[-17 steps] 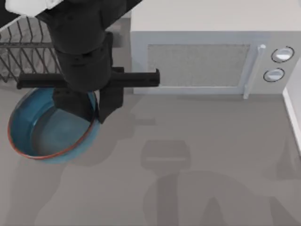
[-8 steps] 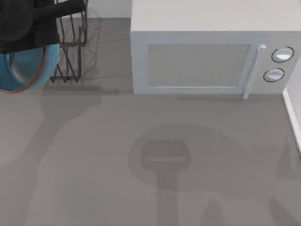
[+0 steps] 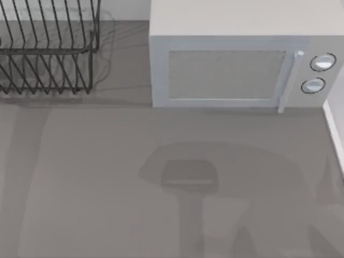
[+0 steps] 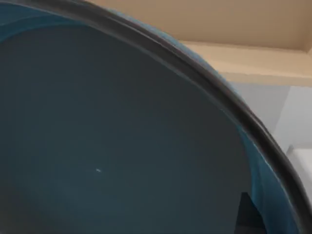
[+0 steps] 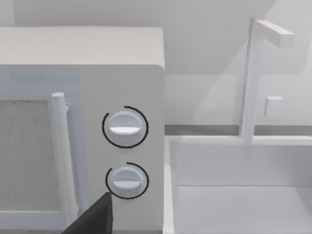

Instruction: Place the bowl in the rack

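Observation:
The bowl is very close in the left wrist view, with its glossy blue inside and dark thin rim curving across. My left gripper shows as a dark piece against the bowl's rim and is shut on the bowl. The rack, black thin wire with slanted upright bars, stands at the table's far left in the top view with nothing in the part that shows. My right gripper is a dark tip low in the right wrist view, in front of the microwave's knobs.
A white microwave stands at the back, right of the rack, with its door shut and two knobs. A white basin-like frame sits beside it on the right. Bare grey table lies in front.
My left arm, with the bowl in its gripper, has moved left and out of the top view. The part of the rack it covered now shows.

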{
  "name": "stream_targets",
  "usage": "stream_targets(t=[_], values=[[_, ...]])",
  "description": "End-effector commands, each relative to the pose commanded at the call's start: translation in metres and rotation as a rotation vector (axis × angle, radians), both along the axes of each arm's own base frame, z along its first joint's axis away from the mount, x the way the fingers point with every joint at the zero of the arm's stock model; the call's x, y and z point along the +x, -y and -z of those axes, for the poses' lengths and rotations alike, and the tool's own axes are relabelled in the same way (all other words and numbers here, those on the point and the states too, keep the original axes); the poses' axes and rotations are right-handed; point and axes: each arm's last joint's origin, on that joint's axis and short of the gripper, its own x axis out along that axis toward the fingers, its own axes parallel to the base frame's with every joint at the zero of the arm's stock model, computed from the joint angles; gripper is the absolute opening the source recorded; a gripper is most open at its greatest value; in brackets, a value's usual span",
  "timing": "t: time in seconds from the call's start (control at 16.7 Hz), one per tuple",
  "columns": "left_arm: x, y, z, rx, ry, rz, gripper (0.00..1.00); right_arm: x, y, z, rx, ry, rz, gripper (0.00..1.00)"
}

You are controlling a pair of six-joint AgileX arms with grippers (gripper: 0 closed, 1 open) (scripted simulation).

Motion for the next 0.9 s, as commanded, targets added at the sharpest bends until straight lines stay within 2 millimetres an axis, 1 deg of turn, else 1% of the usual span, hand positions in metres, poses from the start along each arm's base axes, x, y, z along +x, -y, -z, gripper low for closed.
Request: stream_targets(t=[0.12, 0.24, 0.6, 0.72, 0.78, 0.9], values=[[-0.019, -0.011, -0.006, 0.059, 0.118, -0.044, 0.00, 0.000, 0.000, 0.000, 0.000, 0.000, 0.000, 1.00], [-0.030, -0.016, -0.010, 0.096, 0.179, -0.070, 0.00, 0.000, 0.000, 0.000, 0.000, 0.000, 0.000, 1.00], [-0.031, -0.016, -0.011, 0.101, 0.186, -0.074, 0.00, 0.000, 0.000, 0.000, 0.000, 0.000, 0.000, 1.00], [-0.020, -0.018, -0.008, 0.100, 0.186, -0.073, 0.00, 0.000, 0.000, 0.000, 0.000, 0.000, 0.000, 1.00], [-0.010, -0.019, -0.005, 0.099, 0.185, -0.073, 0.00, 0.000, 0.000, 0.000, 0.000, 0.000, 0.000, 1.00], [0.019, -0.022, 0.006, 0.098, 0.182, -0.075, 0.00, 0.000, 0.000, 0.000, 0.000, 0.000, 0.000, 1.00]])
